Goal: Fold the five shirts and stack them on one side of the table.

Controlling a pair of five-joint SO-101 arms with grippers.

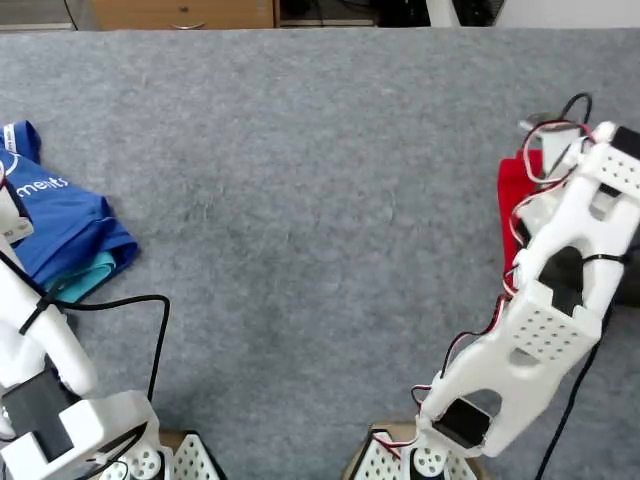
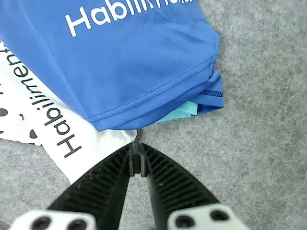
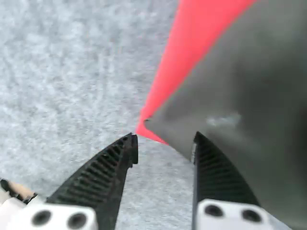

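**Three stacked at the left edge, two waiting at the right**

Tabletop covered in grey felt.

Left edge: stack of folded shirts; blue shirt on top, teal shirt showing as a sliver under its hem, white shirt at the bottom, sticking out past the blue one. In the high view, blue shirt and teal shirt sit against the left edge; that fits the task's call for one side.

Left gripper: jaws clenched, tips together, just beside the white shirt's corner. It looks empty, though the tips meet right at the hem, so a nipped thread can't be ruled out. Closed tips would suit pressing or nudging cloth flat rather than lifting.

Right edge: red shirt flat on the felt, partly under the right arm. From the wrist, a dark grey shirt lies over the red shirt, one grey corner pointing out across the felt.

Right gripper: jaws partly open and closing, straddling that grey corner, nothing held; likely lined up to pinch the top layer alone.

Judgement: three of five done; grey and red left to fold. Risk: jaws catching both layers together.
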